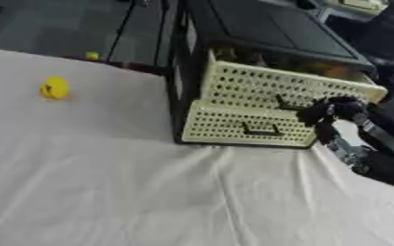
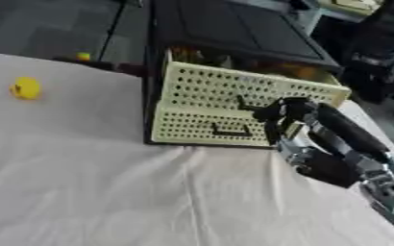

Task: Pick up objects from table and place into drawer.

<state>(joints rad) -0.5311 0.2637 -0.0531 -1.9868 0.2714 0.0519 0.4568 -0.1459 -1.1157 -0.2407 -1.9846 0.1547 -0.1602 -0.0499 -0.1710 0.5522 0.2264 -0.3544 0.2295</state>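
A small yellow object (image 1: 55, 88) lies on the white cloth far to the left of a black drawer unit (image 1: 267, 29). The unit has two cream perforated drawers. Its upper drawer (image 1: 251, 85) stands pulled out, and an orange thing (image 1: 336, 71) and other dim shapes lie inside. The lower drawer (image 1: 226, 126) is pushed in. My right hand (image 2: 291, 114) comes in from the right, with its dark fingers curled at the right end of the upper drawer's handle (image 2: 247, 106). My left hand shows in neither view.
The white tablecloth (image 1: 108, 182) spreads wrinkled across the front and left. A tiny yellow-green thing (image 1: 92, 55) sits at the table's far edge. Dark floor and equipment lie beyond the unit.
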